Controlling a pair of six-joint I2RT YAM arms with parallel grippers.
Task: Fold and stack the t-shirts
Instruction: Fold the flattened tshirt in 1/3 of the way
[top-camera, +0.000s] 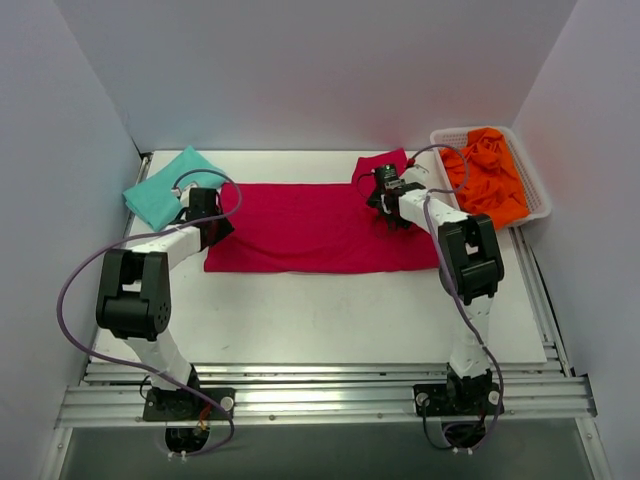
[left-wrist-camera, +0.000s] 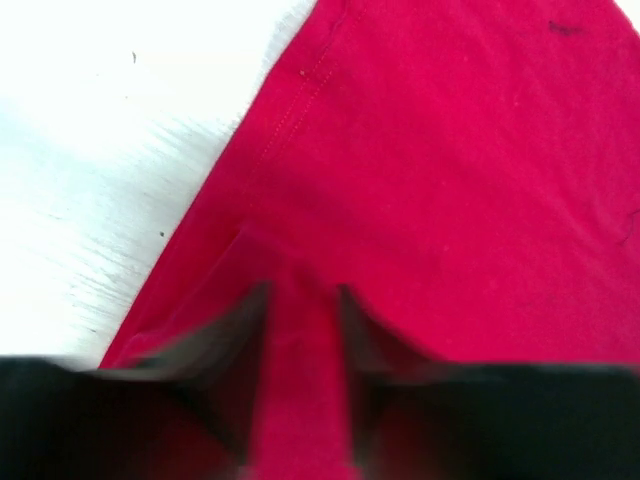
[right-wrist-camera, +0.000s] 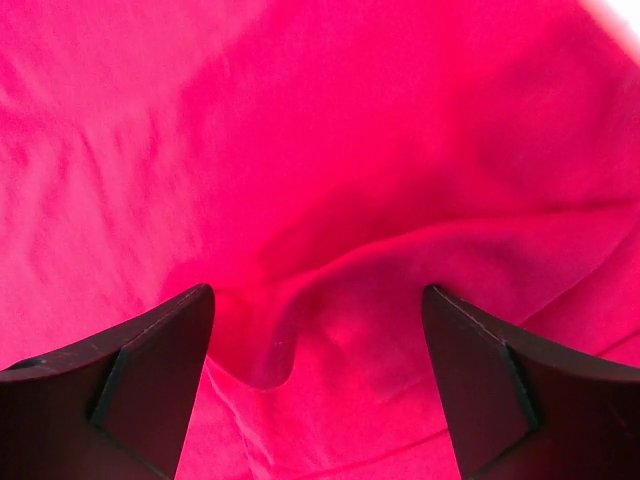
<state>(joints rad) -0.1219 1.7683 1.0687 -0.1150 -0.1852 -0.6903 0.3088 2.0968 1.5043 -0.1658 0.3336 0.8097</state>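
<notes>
The crimson red t-shirt (top-camera: 320, 228) lies spread as a wide band across the middle of the table. My left gripper (top-camera: 212, 218) is at its left edge; in the left wrist view the gripper (left-wrist-camera: 300, 295) is partly open over the red cloth (left-wrist-camera: 450, 180). My right gripper (top-camera: 386, 200) is over the shirt's upper right part, near a sleeve. In the right wrist view it (right-wrist-camera: 318, 295) is open, its fingers wide apart over a wrinkle of red cloth (right-wrist-camera: 300, 150). The teal t-shirt (top-camera: 163, 186) lies folded at the far left. The orange t-shirts (top-camera: 490, 175) lie bunched in a basket.
A white basket (top-camera: 540, 200) holding the orange shirts stands at the far right. White walls close in the table on the left, back and right. Bare white table (top-camera: 320, 320) lies in front of the red shirt, with a metal rail at the near edge.
</notes>
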